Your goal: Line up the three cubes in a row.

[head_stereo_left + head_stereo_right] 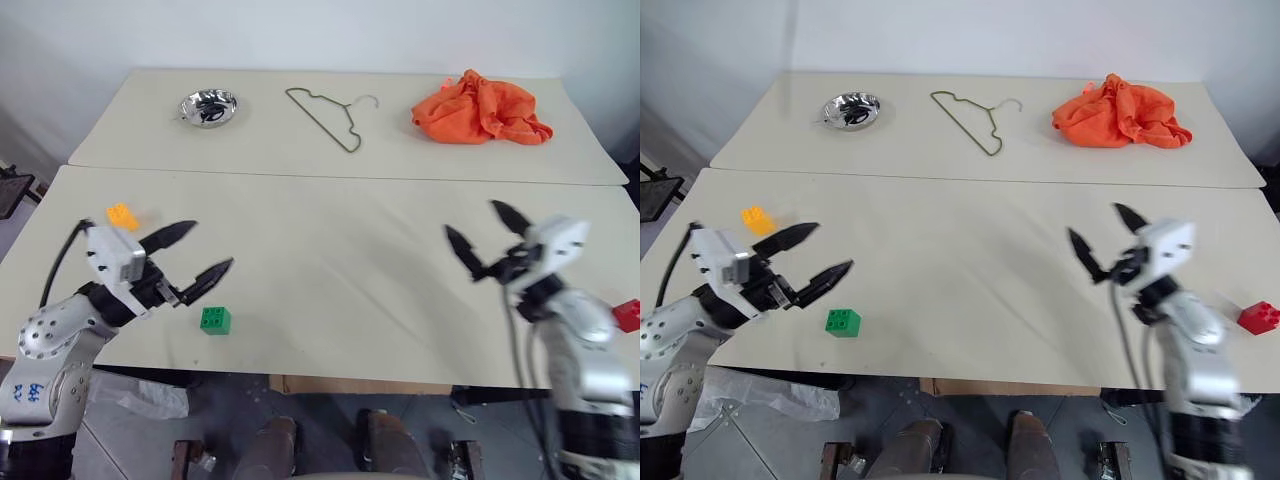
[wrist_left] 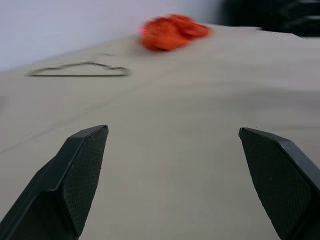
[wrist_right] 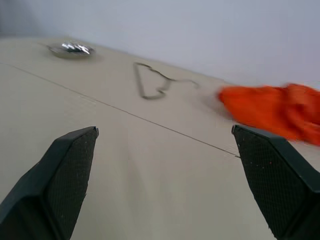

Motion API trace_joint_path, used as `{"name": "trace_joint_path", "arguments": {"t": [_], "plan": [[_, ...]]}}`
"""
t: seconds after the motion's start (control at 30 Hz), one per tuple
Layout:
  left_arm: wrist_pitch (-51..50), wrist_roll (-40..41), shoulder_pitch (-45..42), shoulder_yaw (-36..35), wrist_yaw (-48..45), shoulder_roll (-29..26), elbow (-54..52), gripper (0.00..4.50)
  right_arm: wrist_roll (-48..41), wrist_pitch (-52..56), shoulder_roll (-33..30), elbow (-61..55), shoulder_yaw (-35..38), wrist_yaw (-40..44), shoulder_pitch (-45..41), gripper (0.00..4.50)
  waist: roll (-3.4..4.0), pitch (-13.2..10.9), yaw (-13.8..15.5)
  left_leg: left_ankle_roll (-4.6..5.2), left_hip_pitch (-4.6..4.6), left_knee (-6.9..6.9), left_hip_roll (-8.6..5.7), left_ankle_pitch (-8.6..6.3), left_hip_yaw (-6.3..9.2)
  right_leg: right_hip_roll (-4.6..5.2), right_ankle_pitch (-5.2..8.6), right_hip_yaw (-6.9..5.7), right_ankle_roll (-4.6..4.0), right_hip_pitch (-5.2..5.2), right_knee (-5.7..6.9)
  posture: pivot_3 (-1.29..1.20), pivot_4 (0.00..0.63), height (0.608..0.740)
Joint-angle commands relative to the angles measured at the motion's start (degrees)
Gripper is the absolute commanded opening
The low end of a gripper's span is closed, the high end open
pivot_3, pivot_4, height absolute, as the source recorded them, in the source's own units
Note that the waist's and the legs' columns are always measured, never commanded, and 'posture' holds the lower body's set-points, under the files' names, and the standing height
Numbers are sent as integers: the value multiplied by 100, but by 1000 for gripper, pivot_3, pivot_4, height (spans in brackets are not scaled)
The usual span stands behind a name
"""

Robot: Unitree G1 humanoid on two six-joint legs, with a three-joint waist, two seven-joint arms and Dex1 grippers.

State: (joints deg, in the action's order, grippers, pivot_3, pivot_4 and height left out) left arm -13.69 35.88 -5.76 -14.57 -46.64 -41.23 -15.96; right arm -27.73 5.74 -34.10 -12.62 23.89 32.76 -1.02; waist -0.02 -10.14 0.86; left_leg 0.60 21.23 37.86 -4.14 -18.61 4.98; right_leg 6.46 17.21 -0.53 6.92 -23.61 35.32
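Nothing had yet been lined up: the three cubes lay scattered along the near table (image 1: 330, 250). The orange-yellow cube (image 1: 122, 215) sat near the left edge, the green cube (image 1: 215, 320) close to the front edge toward the left, and the red cube (image 1: 1259, 317) at the right edge near the front, well apart from the others. All three remained to be gathered into a row. The left gripper (image 1: 196, 257) hovered just beside the green cube, pointing level toward the middle of the table, fingers spread wide and empty. The right gripper (image 1: 1108, 239) pointed forward and slightly upward over the right part of the table, also wide and empty.
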Motion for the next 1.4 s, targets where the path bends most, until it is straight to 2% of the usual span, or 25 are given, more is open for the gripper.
{"name": "trace_joint_path", "arguments": {"t": [0.03, 0.1, 0.17, 0.23, 0.37, 0.5, 0.63, 0.73, 1.07, 1.2, 1.4], "plan": [[-77, 122, -373, 210, -531, -73, 109, 4445, -259, 199, -231, -423, 858, -32, 425, 4500, 0, 0, -8, -1, -1, -1, 4, 0, 0, -1, 0, 0, 0, 2, -1, 0, 150, 740], [-91, 137, -617, 346, -756, -7, 156, 4445, -287, 227, -307, -410, 1285, -4, 757, 4500, 0, 0, -43, -2, -5, -5, 13, 0, -18, -3, -1, 7, 2, 1, -4, 0, 150, 740], [-314, 349, -1091, 636, -1145, 154, 369, 4445, -153, 77, -181, -94, 2081, -139, 1396, 4500, 2, 0, -37, -3, -7, -8, 18, 1, -25, -7, -2, 12, 4, 0, -3, 0, 150, 740], [-161, 6, -1287, 1048, -1665, 118, 689, 4445, 14, -92, 112, 259, 2580, -448, 1882, 4500, 1, 1, 36, -3, -7, -10, 15, 1, -25, -12, -2, 9, 5, 1, -5, 0, 150, 740], [92, -364, -1375, 1283, -1920, 162, 911, 4445, 214, -241, 515, 580, 2580, -562, 2388, 4500, 1, 1, 17, 8, -17, -31, 8, 3, -54, -22, -9, 38, 16, 0, -24, 0, 150, 740], [261, -515, -1379, 1299, -1957, 248, 944, 4445, 272, -342, 810, 677, 2521, -761, 2440, 4500, 1, 1, -124, 12, -36, -43, 18, 7, -92, -13, -19, 82, 35, -2, -32, 0, 150, 740], [229, -529, -1341, 1221, -1806, 315, 844, 4445, 254, -425, 946, 668, 2532, -771, 2607, 4500, 7, 4, -96, 11, -76, -72, 23, 8, -111, -14, -17, 91, 32, 14, -31, 0, 150, 740], [418, -633, -1423, 1181, -1671, 405, 905, 4445, 141, -392, 988, 587, 2516, -892, 2473, 4500, 7, 4, -89, 8, -74, -72, 29, 7, -108, -17, -16, 94, 30, 14, -32, 0, 150, 740], [383, -690, -1522, 1214, -1567, 539, 838, 4445, 321, 1009, 456, 886, 2251, -2191, 920, 4500, 7, 5, -91, 5, -74, -68, 29, 9, -110, -17, -17, 94, 31, 11, -28, 0, 150, 740], [311, -664, -1430, 1204, -1581, 487, 719, 4445, 666, 1286, 266, 1187, 1812, -2379, 491, 4500, 7, 4, -87, 7, -71, -65, 25, 9, -110, -17, -17, 93, 32, 12, -29, 0, 150, 740], [234, -679, -1338, 1175, -1532, 458, 553, 4445, 884, 1589, 224, 1575, 1571, -2677, 156, 4500, 7, 4, -88, 9, -68, -65, 22, 10, -108, -16, -17, 91, 32, 11, -28, 0, 150, 740]]}}
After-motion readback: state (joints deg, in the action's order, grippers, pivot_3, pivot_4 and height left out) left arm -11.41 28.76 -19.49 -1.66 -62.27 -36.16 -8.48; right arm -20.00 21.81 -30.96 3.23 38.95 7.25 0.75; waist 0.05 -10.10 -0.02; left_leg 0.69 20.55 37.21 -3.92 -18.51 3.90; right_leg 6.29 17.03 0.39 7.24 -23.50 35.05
